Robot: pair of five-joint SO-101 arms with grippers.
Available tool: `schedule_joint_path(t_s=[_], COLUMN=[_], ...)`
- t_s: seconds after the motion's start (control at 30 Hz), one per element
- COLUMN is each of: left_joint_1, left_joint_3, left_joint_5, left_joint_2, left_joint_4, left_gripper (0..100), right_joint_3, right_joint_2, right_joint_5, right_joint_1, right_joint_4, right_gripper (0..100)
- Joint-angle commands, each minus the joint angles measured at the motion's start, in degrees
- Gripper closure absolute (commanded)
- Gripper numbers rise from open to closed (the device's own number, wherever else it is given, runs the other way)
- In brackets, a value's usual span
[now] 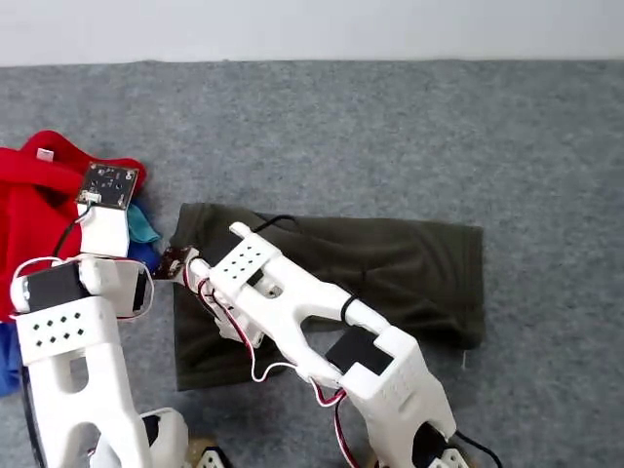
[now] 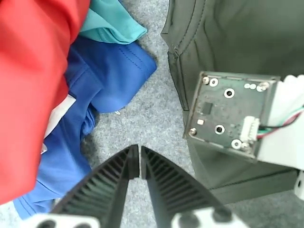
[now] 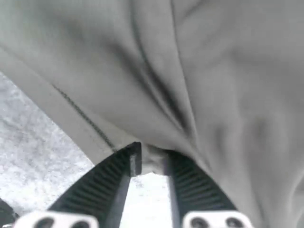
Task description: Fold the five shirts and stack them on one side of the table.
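A dark olive shirt (image 1: 390, 263) lies spread across the middle of the grey table, partly folded. My right gripper (image 3: 149, 161) is at that shirt's front edge, slightly open at the olive shirt's hem (image 3: 95, 128), and cloth bunches between its fingers. In the high view the right arm (image 1: 292, 297) stretches over the shirt to that edge. My left gripper (image 2: 140, 164) is shut with nothing in it, above bare table between the olive shirt (image 2: 228, 38) and a blue shirt (image 2: 104, 76). The right arm's camera board (image 2: 228, 116) is close beside it.
A pile of shirts lies at the table's left: red (image 1: 29, 205) on top, teal (image 1: 144, 224) and blue (image 1: 8, 361) showing beneath. The grey table (image 1: 390, 127) runs bare behind and to the right of the olive shirt. A white wall borders the far edge.
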State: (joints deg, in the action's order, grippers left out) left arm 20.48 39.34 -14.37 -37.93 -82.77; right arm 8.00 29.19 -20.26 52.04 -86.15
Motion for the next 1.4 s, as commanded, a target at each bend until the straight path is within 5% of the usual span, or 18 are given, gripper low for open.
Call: schedule_joint_path(t_s=[0.0,0.3,0.6,1.1,1.37], left_joint_1=[-0.1,-0.1,-0.1,-0.1,0.0], left_joint_3=[-2.4,-2.4,-2.4,-2.4,-2.5], left_joint_5=[0.5,0.5,0.5,0.5,0.5], left_joint_2=[-1.6,-1.6,-1.6,-1.6,-1.6], left_joint_4=[0.6,0.6,0.5,0.6,0.7], left_gripper=[98,98,98,98,98], right_joint_3=[2.6,2.9,2.8,3.0,2.7], right_joint_2=[-1.0,3.9,3.6,-6.9,-6.8], right_joint_5=[0.0,0.0,-0.4,-1.6,-1.1], right_joint_1=[-0.1,0.3,0.1,5.1,8.8], right_joint_4=[1.0,2.2,3.0,-12.3,-11.7], right_gripper=[88.0,88.1,98.9,99.0,99.0])
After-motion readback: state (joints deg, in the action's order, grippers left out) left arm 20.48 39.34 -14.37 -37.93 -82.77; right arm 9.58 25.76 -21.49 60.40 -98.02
